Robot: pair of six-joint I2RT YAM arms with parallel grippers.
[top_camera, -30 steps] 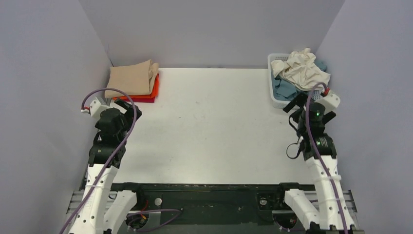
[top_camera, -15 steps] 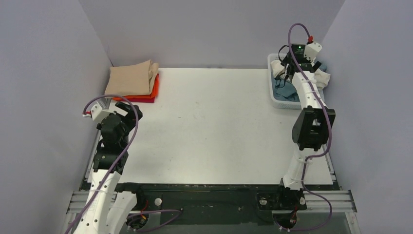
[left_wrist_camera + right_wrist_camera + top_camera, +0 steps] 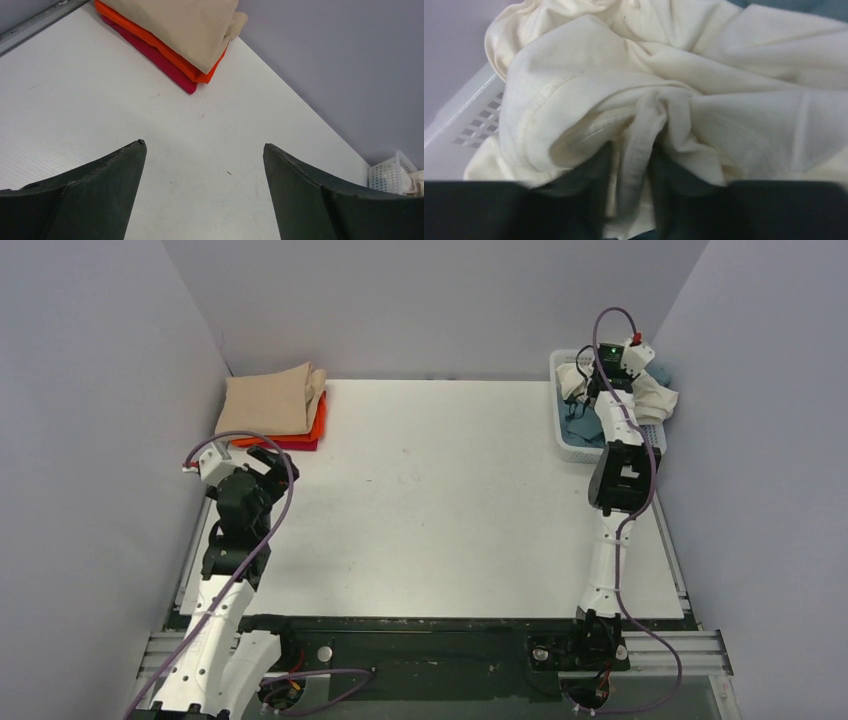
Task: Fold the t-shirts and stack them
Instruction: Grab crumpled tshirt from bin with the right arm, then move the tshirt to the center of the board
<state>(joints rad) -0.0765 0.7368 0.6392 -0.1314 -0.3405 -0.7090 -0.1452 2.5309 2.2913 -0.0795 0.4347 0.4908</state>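
Cream-white t-shirt (image 3: pixel 684 100) sits heaped in the basket (image 3: pixel 570 448) at the far right corner of the table (image 3: pixel 440 490), on top of the teal-blue t-shirt (image 3: pixel 580 425). Your right gripper (image 3: pixel 636 157) is down in it, fingers clamped on a raised fold. Tan t-shirt (image 3: pixel 268 400) lies folded on the orange t-shirt (image 3: pixel 318 420) and red t-shirt (image 3: pixel 290 444), far left corner. Your left gripper (image 3: pixel 202 147) hangs near that stack, jaws wide apart, holding nothing.
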